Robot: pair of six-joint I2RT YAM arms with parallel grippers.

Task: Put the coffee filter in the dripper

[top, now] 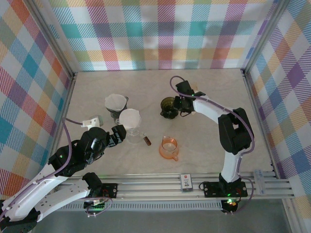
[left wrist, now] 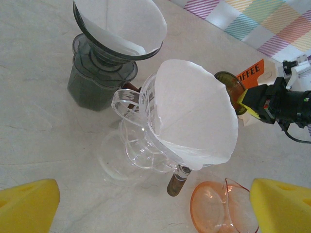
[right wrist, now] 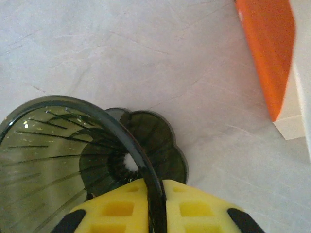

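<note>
Right gripper (right wrist: 156,206): yellow fingers pressed together on the rim of the green dripper (right wrist: 53,155), one finger inside the cone and one outside.
Green dripper: upright on the pale table (right wrist: 146,48), towards the right of centre, its ribbed inside facing up.
Left gripper (left wrist: 154,208): fingers spread wide apart and holding nothing, just on the near side of the clear dripper (left wrist: 141,145).
Coffee filter (left wrist: 194,114): a white paper cone seated in the clear dripper, left of centre on the table, well apart from the green dripper.
Grey dripper (left wrist: 97,77): just behind the clear one, with a second filter (left wrist: 121,19) in it.
Orange cup (left wrist: 214,206): on the table near the front, between the two arms.
Box (right wrist: 272,53): orange and white, near the green dripper.
</note>
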